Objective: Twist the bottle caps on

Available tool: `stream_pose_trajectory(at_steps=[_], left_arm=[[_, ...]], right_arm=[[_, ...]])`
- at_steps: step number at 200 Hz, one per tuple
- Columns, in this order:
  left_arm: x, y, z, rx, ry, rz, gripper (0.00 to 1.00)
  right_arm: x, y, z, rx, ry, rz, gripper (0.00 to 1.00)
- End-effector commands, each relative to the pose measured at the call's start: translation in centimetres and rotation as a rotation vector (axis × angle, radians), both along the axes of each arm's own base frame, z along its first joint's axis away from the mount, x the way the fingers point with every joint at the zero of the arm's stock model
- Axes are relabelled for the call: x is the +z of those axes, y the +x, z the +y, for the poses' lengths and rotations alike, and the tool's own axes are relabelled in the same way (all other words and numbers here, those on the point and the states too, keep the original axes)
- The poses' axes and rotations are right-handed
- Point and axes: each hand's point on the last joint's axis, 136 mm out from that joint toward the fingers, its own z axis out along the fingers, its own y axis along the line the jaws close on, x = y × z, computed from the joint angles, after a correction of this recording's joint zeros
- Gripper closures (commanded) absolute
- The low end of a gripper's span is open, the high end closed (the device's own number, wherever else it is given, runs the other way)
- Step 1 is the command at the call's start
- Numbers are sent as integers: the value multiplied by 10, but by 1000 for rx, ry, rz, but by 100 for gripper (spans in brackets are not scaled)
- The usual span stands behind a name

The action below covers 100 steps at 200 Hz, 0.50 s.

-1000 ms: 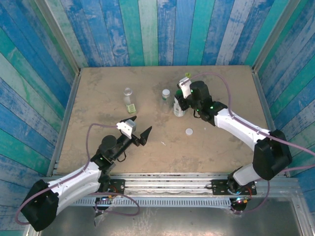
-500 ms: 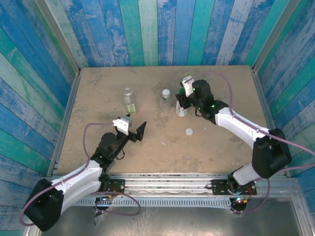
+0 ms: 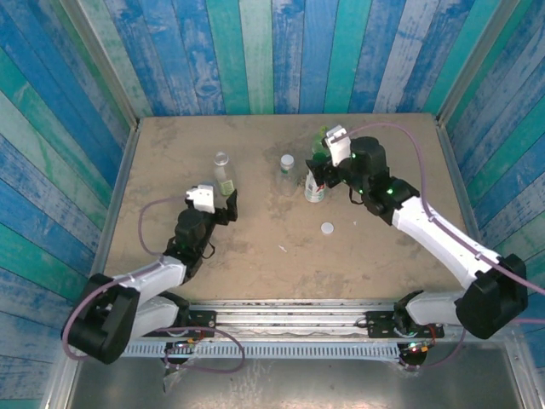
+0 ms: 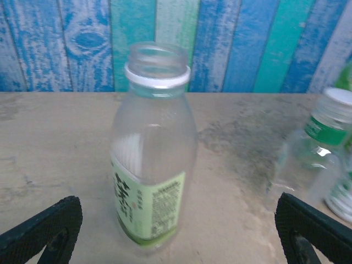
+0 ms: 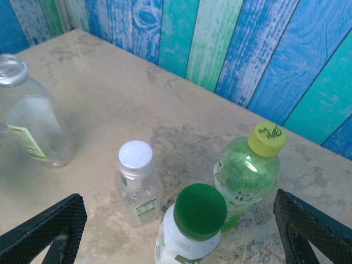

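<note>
Caps sit on three of the four bottles: a dark green cap (image 5: pixel 200 210) on the white-labelled bottle (image 5: pixel 184 247), a white cap (image 5: pixel 136 155) on the small clear bottle (image 5: pixel 137 192), and a yellow-green cap (image 5: pixel 267 138) on the green bottle (image 5: pixel 242 184). These three stand close together toward the far right of the table (image 3: pixel 170 145). The right jaws hang spread wide just above the green-capped bottle, gripping nothing, so that cap looks finished with. The larger clear bottle (image 4: pixel 154 148) stands upright and apart to the left, its neck bare. The left jaws, also wide apart and empty, are nearing it, probably to brace it against turning. Its likely lid, a loose white cap (image 3: pixel 327 227), lies flat on the table nearer the right arm (image 3: pixel 426 226), so that arm seems best placed to fetch it.
</note>
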Motion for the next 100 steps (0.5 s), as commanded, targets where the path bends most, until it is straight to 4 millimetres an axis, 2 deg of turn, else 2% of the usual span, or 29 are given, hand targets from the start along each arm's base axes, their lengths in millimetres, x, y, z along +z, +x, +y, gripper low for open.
stream_pose_trajectory(at_steps=[1,10,13,35,100], left_arm=[[15,21,11,105,-48,-26,6],[18,25,9,107,-58,-31,6],[10,27,8,109,-50,-13,6],[6,40,3,114,-50,4,6],[-11,73,9,228,-40,85,6]], right_arm=[[1,-15,1,34,-19,-1,9],[2,-18,0,39,-20,-6,9],[2,-19,0,40,-20,-7,9],[1,-22,-2,43,-19,-7,9],[-2,-24,3,72,-11,6,9]])
